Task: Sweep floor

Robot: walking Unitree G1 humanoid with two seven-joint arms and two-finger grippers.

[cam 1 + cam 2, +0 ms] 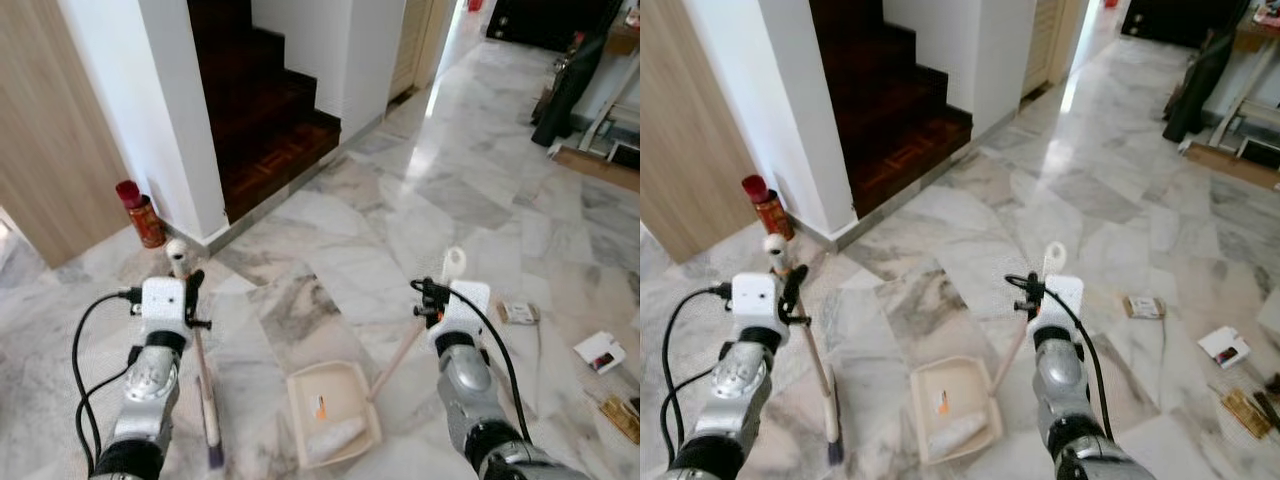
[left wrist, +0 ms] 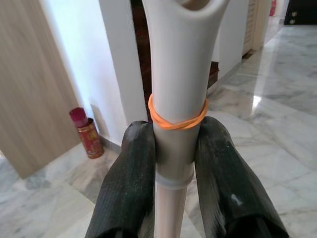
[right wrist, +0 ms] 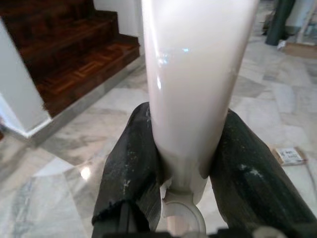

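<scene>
Lower centre of the frame: dustpan [image 1: 333, 412] on marble floor [image 1: 480, 220], holding an orange scrap and a pale wad; looks light, rigid plastic. Right gripper [image 3: 181, 163] is clamped on its handle top. Lower left: broom [image 1: 205, 385], slim stiff pole, left gripper [image 2: 173, 163] clamped just below the rubber band [image 2: 177, 119].

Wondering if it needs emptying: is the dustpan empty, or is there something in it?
Not empty. The dustpan rests flat on the floor and holds a small orange scrap and a pale crumpled piece.
</scene>
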